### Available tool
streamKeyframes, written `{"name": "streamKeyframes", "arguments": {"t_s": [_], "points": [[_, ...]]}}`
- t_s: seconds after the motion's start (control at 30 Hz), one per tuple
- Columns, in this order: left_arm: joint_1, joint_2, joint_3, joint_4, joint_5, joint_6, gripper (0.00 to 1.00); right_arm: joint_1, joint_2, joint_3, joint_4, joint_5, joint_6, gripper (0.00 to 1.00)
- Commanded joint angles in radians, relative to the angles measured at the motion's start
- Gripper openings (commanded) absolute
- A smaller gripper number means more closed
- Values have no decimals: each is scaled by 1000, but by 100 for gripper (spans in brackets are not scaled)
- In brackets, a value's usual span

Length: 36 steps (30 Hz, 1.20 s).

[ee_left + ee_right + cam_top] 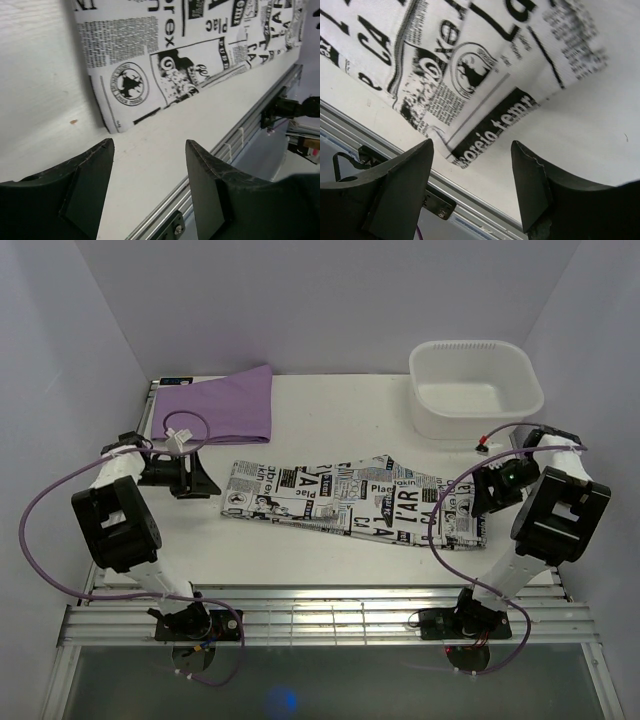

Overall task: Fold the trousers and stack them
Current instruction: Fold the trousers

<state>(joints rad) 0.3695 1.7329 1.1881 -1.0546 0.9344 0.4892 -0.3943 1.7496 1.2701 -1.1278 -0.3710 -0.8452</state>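
Left gripper (149, 150): spread, empty, trousers (350, 502) ahead.
Right gripper (472, 150): spread, empty.
Progress: lengthwise fold judged done; cross-folding, stacking left.

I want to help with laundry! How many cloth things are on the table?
2. The newspaper-print trousers lie across the middle of the table; the purple cloth lies folded at the far left corner. Anything tucked underneath them would be hidden.
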Motion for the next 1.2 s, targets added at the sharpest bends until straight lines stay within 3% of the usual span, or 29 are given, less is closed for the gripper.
{"name": "streamKeyframes", "arguments": {"t_s": [0.0, 0.17, 0.6, 0.7, 0.8, 0.9, 0.93, 1.17], "points": [[8, 2, 1, 116, -104, -93, 70, -73, 28, 38, -36, -31, 3, 70], [8, 106, -7, 237, -158, -141, 70, -135, 44, 14, -29, -43, 14, 81], [-44, 301, -5, 381, 57, -276, 62, -140, 149, -54, 88, -69, 113, 79], [-69, 320, -8, 416, 60, -307, 55, -140, 165, -49, 103, -69, 121, 77], [-75, 321, -10, 450, 43, -354, 35, -140, 174, -41, 109, -63, 121, 74], [-66, 271, -19, 469, -15, -379, 5, -132, 176, -31, 99, -94, 121, 70], [-61, 251, -19, 470, -35, -385, 0, -127, 172, -31, 97, -101, 121, 69], [-50, 0, 57, 335, -354, -334, 0, -90, 104, -5, 63, -218, 132, 73]]}}
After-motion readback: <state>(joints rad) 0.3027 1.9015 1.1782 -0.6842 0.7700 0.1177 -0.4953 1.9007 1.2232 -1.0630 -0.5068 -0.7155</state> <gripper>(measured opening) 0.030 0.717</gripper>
